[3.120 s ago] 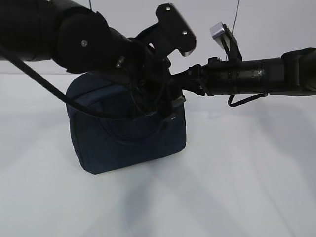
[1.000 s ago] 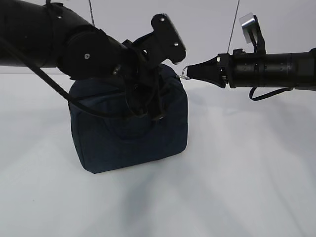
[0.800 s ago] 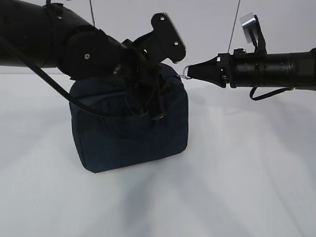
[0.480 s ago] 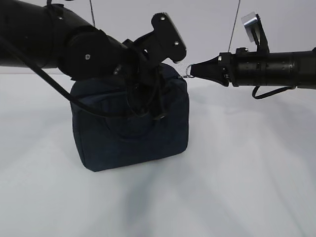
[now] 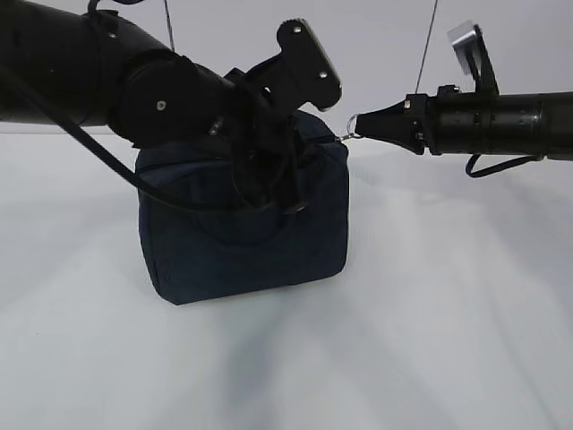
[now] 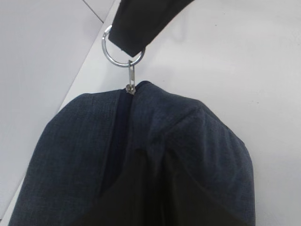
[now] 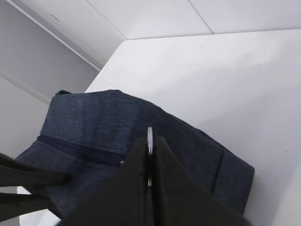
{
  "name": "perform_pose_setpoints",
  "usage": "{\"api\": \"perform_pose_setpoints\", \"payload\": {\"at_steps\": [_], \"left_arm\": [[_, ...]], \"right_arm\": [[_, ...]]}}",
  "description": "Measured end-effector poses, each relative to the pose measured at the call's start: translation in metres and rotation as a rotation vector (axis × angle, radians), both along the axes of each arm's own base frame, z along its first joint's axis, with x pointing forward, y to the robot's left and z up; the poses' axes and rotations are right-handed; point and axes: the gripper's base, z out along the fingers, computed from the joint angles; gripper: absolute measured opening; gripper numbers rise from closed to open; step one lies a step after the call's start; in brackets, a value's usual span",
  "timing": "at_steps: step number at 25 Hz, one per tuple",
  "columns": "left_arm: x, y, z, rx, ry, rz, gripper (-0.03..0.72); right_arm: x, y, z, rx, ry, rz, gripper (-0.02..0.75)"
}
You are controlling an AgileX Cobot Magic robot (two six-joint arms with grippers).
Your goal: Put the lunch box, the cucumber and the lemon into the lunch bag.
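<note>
the lunch bag (image 5: 246, 237) stands upright on the white table (image 5: 430, 340), left of centre. the right gripper (image 5: 360, 124) is clenched on the metal zipper pull (image 6: 121, 46) at the bag's upper right corner. the left gripper (image 5: 269, 184) presses against the bag's top front by the handles (image 5: 291, 193); it is clenched.
</note>
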Motion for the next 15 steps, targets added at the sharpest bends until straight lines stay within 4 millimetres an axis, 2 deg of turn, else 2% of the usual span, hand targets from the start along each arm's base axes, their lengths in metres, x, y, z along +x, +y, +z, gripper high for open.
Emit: {"api": "perform_pose_setpoints", "payload": {"at_steps": [15], "left_arm": [[0.002,-0.002,0.003,-0.054,-0.014,0.011,0.029]], "right_arm": [[0.005,0.001,-0.012,0.016,0.026,-0.021,0.02]]}}
